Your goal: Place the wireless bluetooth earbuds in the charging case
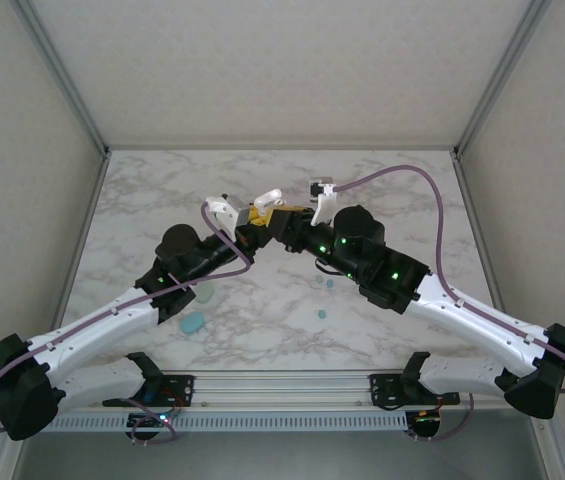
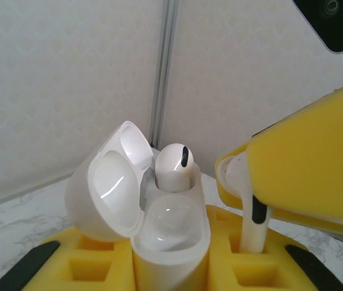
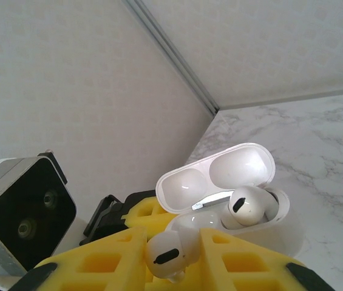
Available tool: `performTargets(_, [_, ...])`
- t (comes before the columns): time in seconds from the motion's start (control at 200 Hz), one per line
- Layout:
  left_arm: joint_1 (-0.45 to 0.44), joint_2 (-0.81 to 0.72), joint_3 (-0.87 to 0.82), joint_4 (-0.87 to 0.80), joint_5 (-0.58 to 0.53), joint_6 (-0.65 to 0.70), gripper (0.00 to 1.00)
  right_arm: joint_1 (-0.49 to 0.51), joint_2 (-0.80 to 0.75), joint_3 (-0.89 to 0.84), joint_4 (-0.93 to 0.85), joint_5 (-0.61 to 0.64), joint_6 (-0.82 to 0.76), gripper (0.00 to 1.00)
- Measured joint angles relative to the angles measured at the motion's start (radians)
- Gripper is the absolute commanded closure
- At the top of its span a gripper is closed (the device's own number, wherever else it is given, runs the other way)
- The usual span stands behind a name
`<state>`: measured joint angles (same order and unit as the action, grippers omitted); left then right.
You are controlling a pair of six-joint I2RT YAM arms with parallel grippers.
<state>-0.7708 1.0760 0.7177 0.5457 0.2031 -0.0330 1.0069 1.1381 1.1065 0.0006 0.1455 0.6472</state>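
The left claw (image 2: 171, 257) is clamped on the open charging case (image 2: 172, 233) over the middle of the desk (image 1: 412, 200), with the lid tipped back. One white earbud (image 2: 174, 162) sits in a well of the case. Just to its right, the right claw (image 3: 170, 259) is closed on a second earbud (image 3: 166, 250) near the case rim; whether they touch I cannot tell.

bright even light, soft shadows, close foreground slightly blurred
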Motion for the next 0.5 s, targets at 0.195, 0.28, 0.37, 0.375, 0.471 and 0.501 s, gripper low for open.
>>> performTargets(0.195, [0.000,0.000,0.000,-0.005,0.001,0.010,0.90,0.000,-0.006,0.000,0.001,0.000,0.001,0.73])
performTargets(0.28, [0.000,0.000,0.000,-0.005,0.005,0.015,0.90,0.000,-0.006,0.000,0.007,0.000,0.004,0.73])
performTargets(0.37, [0.000,0.000,-0.005,-0.003,0.009,0.023,0.90,0.000,-0.006,0.000,0.016,0.000,0.003,0.73])
performTargets(0.375, [0.000,0.000,-0.006,-0.003,0.009,0.024,0.90,0.000,-0.006,0.000,0.017,0.001,0.003,0.73])
performTargets(0.471, [0.000,0.000,-0.023,-0.004,0.020,0.033,0.90,0.000,-0.006,0.000,0.026,0.003,0.003,0.73])
performTargets(0.501, [0.000,0.000,-0.028,-0.004,0.024,0.037,0.90,0.000,-0.005,0.002,0.027,0.004,0.003,0.73])
